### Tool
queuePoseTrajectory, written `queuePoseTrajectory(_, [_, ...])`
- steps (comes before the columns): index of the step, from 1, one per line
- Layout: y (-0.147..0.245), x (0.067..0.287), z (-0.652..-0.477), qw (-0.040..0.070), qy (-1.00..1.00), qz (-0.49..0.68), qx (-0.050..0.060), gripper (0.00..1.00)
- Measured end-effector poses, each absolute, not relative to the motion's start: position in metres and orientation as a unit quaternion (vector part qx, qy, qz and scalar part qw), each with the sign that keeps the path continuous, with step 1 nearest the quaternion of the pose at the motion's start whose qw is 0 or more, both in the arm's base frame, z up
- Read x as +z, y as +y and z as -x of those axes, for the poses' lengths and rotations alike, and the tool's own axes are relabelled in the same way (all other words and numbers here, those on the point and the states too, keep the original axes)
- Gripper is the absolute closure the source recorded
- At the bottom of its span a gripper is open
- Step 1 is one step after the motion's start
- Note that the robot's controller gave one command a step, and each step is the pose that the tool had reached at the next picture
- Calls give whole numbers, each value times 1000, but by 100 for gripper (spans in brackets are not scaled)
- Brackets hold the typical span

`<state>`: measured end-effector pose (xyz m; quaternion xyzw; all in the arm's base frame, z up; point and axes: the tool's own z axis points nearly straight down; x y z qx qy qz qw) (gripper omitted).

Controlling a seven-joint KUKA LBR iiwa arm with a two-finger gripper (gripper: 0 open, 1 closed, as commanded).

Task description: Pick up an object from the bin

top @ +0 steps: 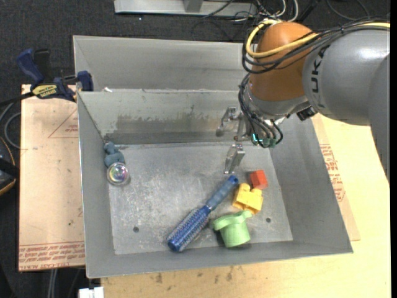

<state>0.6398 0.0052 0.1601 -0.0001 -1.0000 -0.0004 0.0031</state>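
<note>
My gripper (231,140) hangs in the right half of the bin, near the back wall, open with nothing between its fingers. Its lower fingertip (234,160) is just above the handle end of a blue hairbrush (200,215), which lies slantwise toward the front of the bin. Right of the brush handle lie a yellow toy block (247,198) and a small orange block (257,179). A light green round cap-like piece (233,230) rests against the brush near the front wall.
At the bin's left side lies a small blue and shiny ball-like thing (115,169). The arm with its orange cover and cables reaches in from the upper right above the gripper.
</note>
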Motion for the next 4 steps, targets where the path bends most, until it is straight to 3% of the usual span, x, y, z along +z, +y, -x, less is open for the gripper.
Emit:
queuePoseTrajectory(1, [-18,106,-586,4,-1000,-30,0,0])
queuePoseTrajectory(2, [-30,81,-576,-3,-993,-121,-1,0])
queuePoseTrajectory(3, [-30,81,-576,-3,-993,-121,0,100])
queuePoseTrajectory(4, [-15,216,-565,-5,-992,-129,0,100])
